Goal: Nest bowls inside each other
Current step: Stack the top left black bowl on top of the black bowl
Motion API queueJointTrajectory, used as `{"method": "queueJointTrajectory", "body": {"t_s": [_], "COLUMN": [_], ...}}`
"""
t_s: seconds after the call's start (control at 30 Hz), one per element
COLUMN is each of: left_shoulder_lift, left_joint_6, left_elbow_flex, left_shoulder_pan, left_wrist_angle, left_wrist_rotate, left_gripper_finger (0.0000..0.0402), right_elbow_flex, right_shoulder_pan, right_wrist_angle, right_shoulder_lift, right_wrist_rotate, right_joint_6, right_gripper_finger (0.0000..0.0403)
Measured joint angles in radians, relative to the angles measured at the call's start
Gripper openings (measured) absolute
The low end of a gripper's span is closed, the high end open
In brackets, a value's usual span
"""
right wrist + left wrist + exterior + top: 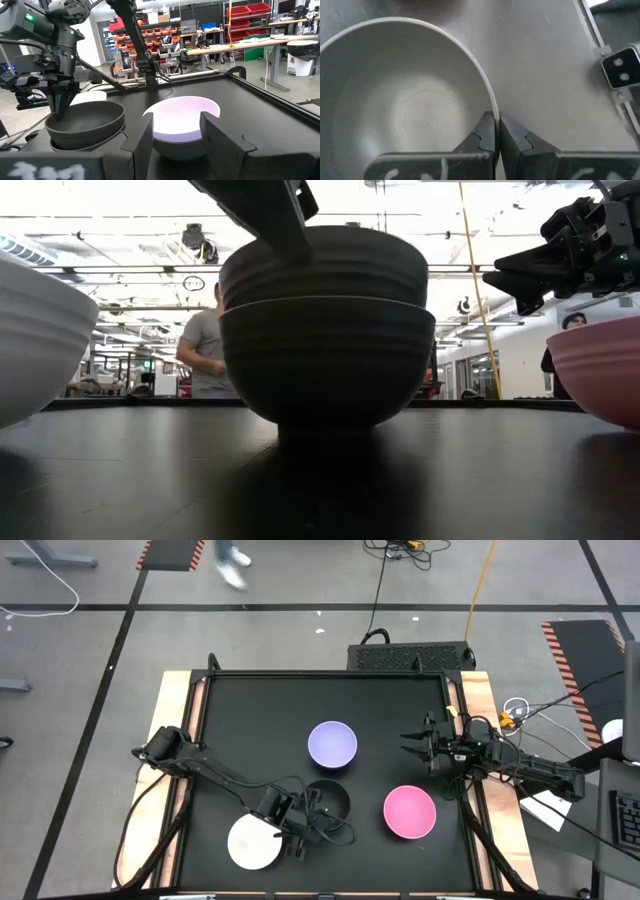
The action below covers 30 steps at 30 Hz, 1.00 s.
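Note:
A white bowl (250,843) stands mouth up near the table's near edge, left of centre. Right beside it stands a stack of nested black bowls (328,802), two of which show in the low view (325,330). A lavender bowl (332,744) sits at the middle of the table and a pink bowl (410,812) at the near right. My right gripper (408,748) hangs open and level by the table's right edge, pointing at the lavender bowl (182,122), with nothing between its fingers. My left gripper pinches the upper black bowl's rim (492,102), one finger (485,135) inside the bowl and one (515,140) outside. The fingers slant down from above. The bowl stays mouth up; whether it rests on the bowl below, I cannot tell.
The black mat is bounded by a raised frame (200,690) with wooden strips outside it. A small camera box (620,72) sits at the table's edge close to the white bowl. Bare mat lies at the far left and far right. A person (205,350) stands in the room beyond.

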Motion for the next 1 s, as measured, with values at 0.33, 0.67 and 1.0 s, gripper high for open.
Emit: {"method": "queueJointTrajectory", "body": {"t_s": [0.33,0.67,1.0], "left_shoulder_lift": [0.056,0.051,0.032], "left_joint_6": [0.011,0.023,0.149], "left_elbow_flex": [-0.002,0.012,0.089], "left_shoulder_pan": [-0.002,-0.007,-0.053], "left_wrist_angle": [0.035,0.019,0.046], "left_wrist_rotate": [-0.021,-0.011,-0.02], "left_gripper_finger": [0.0005,0.0017,0.0077], "right_elbow_flex": [0.0,0.0,0.0], "right_shoulder_pan": [0.0,0.0,0.0], "right_wrist_angle": [-0.002,-0.002,-0.002], "right_shoulder_lift": [0.005,0.006,0.006], "right_wrist_rotate": [0.0,0.0,0.0], "right_joint_6": [-0.002,-0.002,-0.003], "right_gripper_finger": [0.0153,0.0153,0.0153]}}
